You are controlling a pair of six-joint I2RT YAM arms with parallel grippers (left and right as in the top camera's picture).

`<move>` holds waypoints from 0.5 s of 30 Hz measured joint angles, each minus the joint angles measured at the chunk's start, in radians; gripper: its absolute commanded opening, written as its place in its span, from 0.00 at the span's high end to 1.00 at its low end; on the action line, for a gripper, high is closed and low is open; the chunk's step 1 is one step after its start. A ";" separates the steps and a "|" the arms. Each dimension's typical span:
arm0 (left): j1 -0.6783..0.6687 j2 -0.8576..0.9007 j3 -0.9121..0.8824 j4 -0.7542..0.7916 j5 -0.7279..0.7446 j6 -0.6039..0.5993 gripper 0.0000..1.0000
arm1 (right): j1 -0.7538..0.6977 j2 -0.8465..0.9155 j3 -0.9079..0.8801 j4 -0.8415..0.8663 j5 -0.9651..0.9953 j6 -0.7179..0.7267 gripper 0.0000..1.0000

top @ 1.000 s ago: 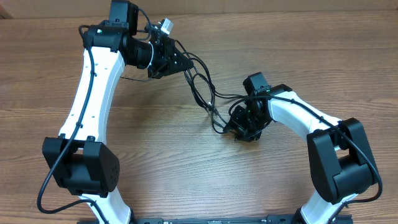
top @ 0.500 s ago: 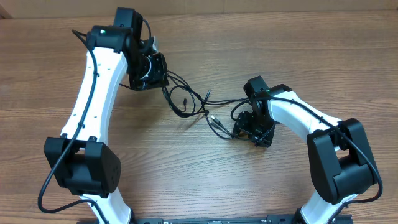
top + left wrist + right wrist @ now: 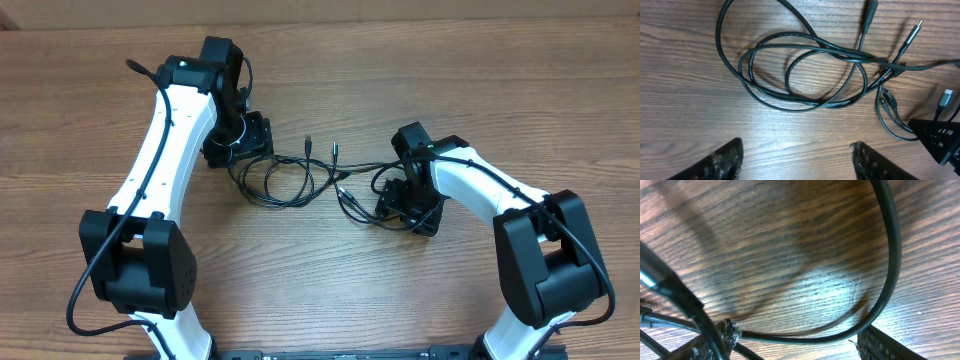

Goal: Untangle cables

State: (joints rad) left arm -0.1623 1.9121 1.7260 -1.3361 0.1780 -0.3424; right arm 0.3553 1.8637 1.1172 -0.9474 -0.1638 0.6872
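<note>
Beside the cables (image 3: pixel 290 180), slack on the desk (image 3: pixel 400 80), left end effector (image 3: pixel 797 152) is held spread, empty; right end effector (image 3: pixel 800 339) spread astride a strand, presumably for regrasping.

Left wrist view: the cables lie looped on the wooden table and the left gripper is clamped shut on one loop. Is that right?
Not quite. The left gripper is open, not clamped: the left wrist view shows its fingers wide apart with only bare table between them. The cables do lie looped on the wooden table, ahead of the fingers.
</note>
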 measured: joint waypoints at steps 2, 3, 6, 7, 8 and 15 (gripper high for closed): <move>0.000 0.000 0.000 -0.003 -0.005 -0.002 0.43 | 0.000 0.000 0.000 0.002 0.001 0.000 0.23; 0.000 0.000 -0.002 -0.003 -0.008 -0.005 0.50 | 0.000 0.000 0.000 0.003 0.004 0.000 0.23; -0.007 0.000 -0.013 -0.003 -0.013 -0.015 0.60 | 0.000 0.000 0.000 0.010 0.013 0.001 0.30; -0.009 0.000 -0.022 -0.002 -0.016 -0.023 0.60 | 0.000 -0.001 0.000 0.016 0.018 0.001 0.33; -0.014 0.000 -0.036 -0.002 -0.017 -0.027 0.59 | 0.000 -0.002 0.000 0.028 0.022 -0.003 0.34; -0.060 0.000 -0.201 0.081 -0.016 -0.094 0.44 | 0.000 -0.006 0.000 0.063 0.034 -0.003 0.36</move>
State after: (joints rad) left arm -0.2226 1.9121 1.5246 -1.2552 0.1616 -0.4362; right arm 0.3553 1.8580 1.1175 -0.8845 -0.1295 0.6842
